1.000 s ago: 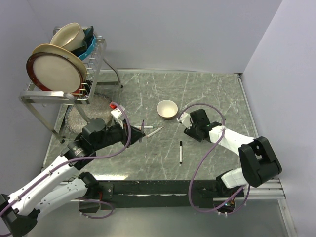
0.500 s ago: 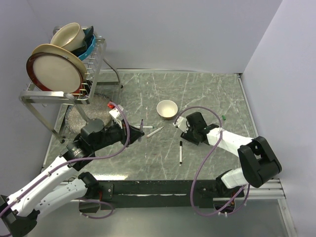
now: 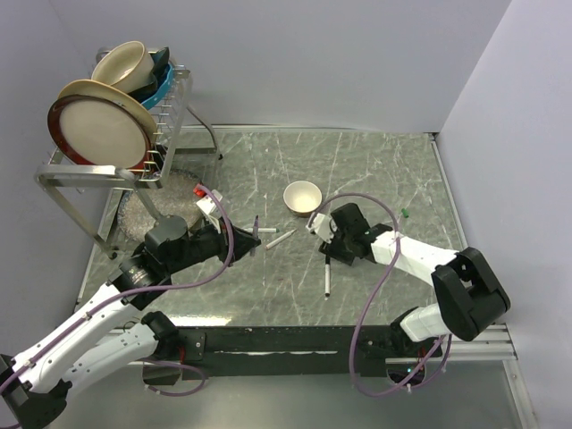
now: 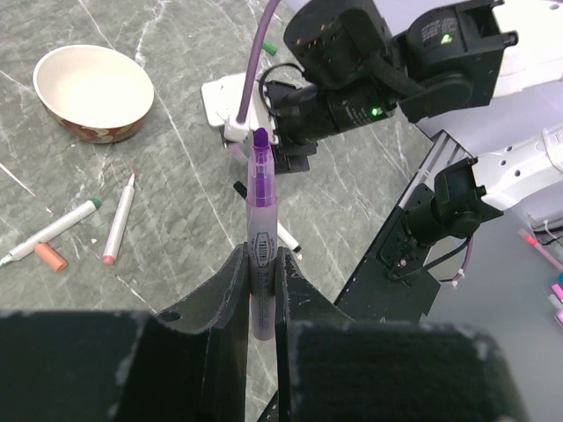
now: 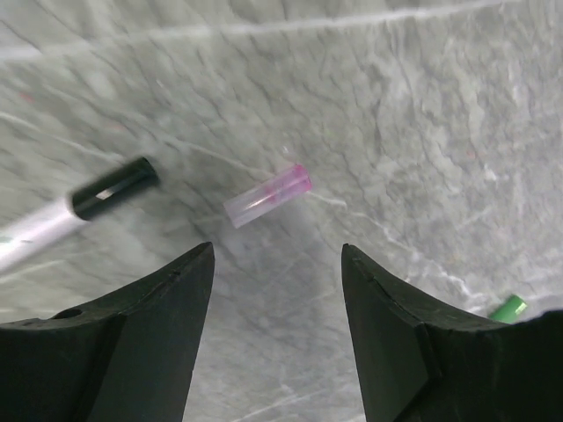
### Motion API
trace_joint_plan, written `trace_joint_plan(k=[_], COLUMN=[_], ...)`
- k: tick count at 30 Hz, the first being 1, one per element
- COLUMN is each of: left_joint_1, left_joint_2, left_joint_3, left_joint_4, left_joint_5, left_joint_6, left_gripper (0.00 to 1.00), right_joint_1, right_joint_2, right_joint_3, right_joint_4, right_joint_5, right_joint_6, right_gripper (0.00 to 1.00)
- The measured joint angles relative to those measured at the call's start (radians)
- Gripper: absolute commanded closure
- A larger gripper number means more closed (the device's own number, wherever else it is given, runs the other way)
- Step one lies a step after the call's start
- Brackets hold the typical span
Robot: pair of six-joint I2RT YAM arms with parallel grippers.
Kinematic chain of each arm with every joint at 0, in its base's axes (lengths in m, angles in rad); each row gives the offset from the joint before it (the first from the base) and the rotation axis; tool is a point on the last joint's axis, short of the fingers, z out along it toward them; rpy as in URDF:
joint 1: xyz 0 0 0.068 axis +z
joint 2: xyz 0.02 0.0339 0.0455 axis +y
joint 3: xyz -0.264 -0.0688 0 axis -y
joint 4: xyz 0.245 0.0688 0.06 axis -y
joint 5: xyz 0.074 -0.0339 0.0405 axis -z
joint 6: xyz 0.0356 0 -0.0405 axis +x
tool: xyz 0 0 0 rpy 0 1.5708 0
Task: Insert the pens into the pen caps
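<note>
My left gripper [image 3: 253,237] is shut on a purple-tipped pen [image 4: 261,202], held tip-up above the table [image 3: 375,170]. My right gripper [image 5: 277,255] is open and empty, hovering just above a small clear pink cap [image 5: 266,195] that lies on the table. Beside the cap is the black end of a white pen [image 5: 114,189], which also shows in the top view [image 3: 327,277]. A green-ended pen [image 4: 53,233], a red-ended pen [image 4: 119,230] and a red cap [image 4: 51,257] lie near the left gripper. A green cap [image 3: 405,213] lies far right.
A small cream bowl [image 3: 302,197] stands just behind the right gripper [image 3: 327,248]. A dish rack [image 3: 116,125] with plates and bowls fills the back left corner, over a round grey mat [image 3: 147,210]. The table's black front edge [image 3: 295,340] runs along the arm bases.
My right gripper has moved left and nearer, from beside the bowl to above the pink cap and the black pen's end. My left gripper keeps hold of the purple pen, hardly moving.
</note>
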Motion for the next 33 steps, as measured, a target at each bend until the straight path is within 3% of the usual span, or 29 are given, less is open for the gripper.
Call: trace_joint_plan(k=[8,17,26,33], left_joint_1=[0.000,0.000,0.000,0.000], left_joint_2=[-0.006,-0.026,-0.039,-0.040], left_joint_3=[0.000,-0.001,-0.001,-0.001], left_joint_4=[0.000,0.000,0.000,0.000], left_joint_5=[0.000,0.000,0.000,0.000], left_joint_6=[0.000,0.000,0.000,0.000], left_gripper=[0.99,0.99,0.99,0.99], right_joint_1=[-0.003,-0.031,-0.047,-0.047], right_joint_2=[0.005,0.217,0.253,0.278], right_joint_3=[0.126,0.417,0.415,0.370], right_joint_4=[-0.078,-0.230,-0.311,-0.320], right_joint_5=[-0.024,0.046,0.049,0.033], right_joint_6=[0.250,0.693,0.998,1.107], right_gripper=[0.34,0.46,0.53,0.54])
